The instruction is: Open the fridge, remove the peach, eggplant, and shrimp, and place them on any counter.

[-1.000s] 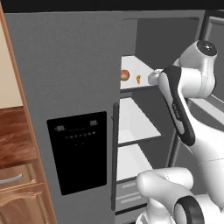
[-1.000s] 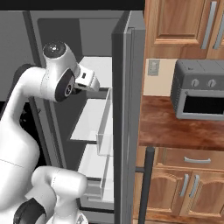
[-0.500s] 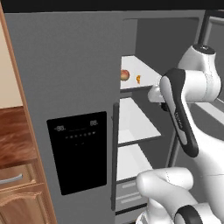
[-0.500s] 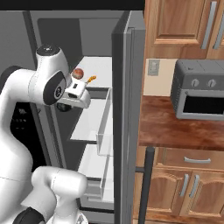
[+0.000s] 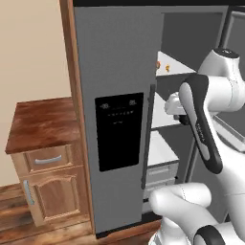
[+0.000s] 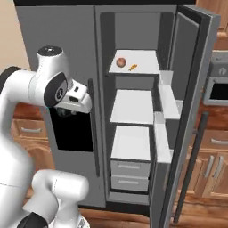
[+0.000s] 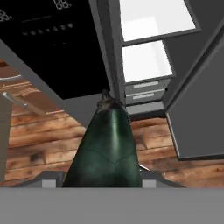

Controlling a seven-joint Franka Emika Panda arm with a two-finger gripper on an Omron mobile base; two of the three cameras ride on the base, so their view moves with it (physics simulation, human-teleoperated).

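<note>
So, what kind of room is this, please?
Most likely a home kitchen: a tall fridge with one door open, a wooden counter over a cabinet, and an oven at the right edge.

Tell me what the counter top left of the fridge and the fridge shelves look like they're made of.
The counter looks like polished reddish-brown wood: grain streaks show, with a slight sheen. The cabinet below it seems a lighter, matte wood with metal-looking handles. The fridge shelves appear to be smooth white plastic or coated panel; plain and untextured, so the exact material is unclear.

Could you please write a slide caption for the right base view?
Right fridge door open, peach and shrimp on the top shelf, arm beside the dispenser door.
</note>
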